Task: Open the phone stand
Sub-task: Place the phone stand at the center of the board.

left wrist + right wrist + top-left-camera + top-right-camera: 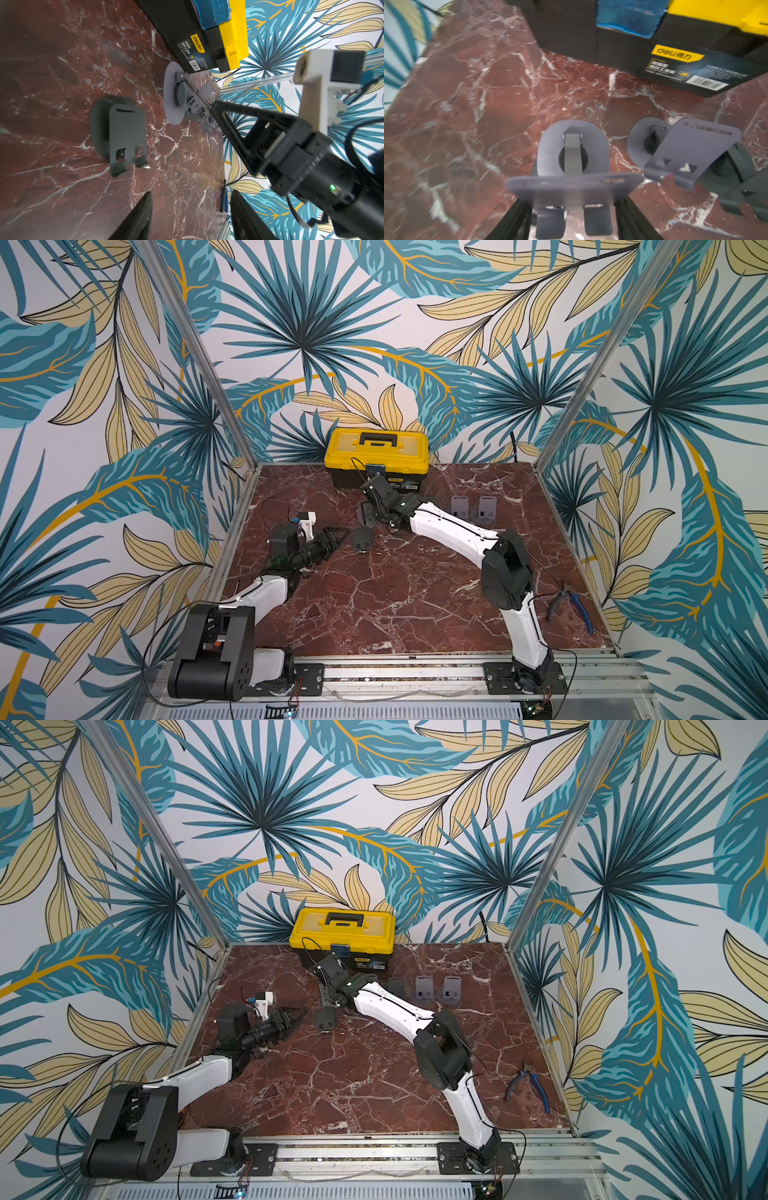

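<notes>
A light grey phone stand (572, 143) sits in front of the toolbox, its round base on the table and its plate (573, 190) raised. My right gripper (574, 209) is shut on that plate, one finger at each side edge. In both top views the right gripper (374, 506) covers most of this stand (328, 997). A dark phone stand (360, 539) lies folded flat on the table, also seen in the left wrist view (124, 135). My left gripper (338, 536) hovers just left of it, open and holding nothing (191, 209).
A yellow and black toolbox (376, 456) stands at the back edge. Opened grey stands (460, 506) (487, 508) stand behind the right arm, and one (691, 153) is close beside the held stand. Blue-handled pliers (569, 608) lie at the right edge.
</notes>
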